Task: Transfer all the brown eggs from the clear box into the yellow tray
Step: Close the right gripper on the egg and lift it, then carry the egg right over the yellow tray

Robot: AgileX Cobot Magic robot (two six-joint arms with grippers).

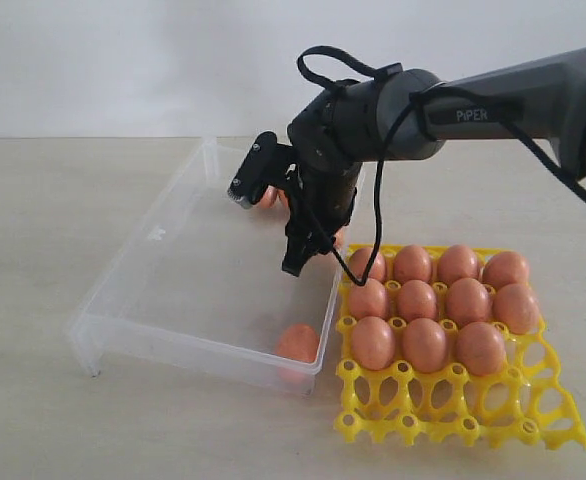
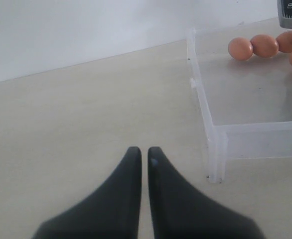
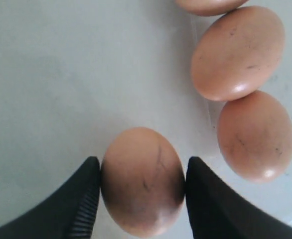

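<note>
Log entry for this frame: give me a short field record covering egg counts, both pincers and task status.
yellow tray: eleven brown eggs; two back rows full, third row holds three, front row empty
clear box: corner egg near the tray; far-wall cluster
right pincer: inside the box, closed on the gripped egg
left pincer: shut, empty, over the table beside the box
status: unfinished
</note>
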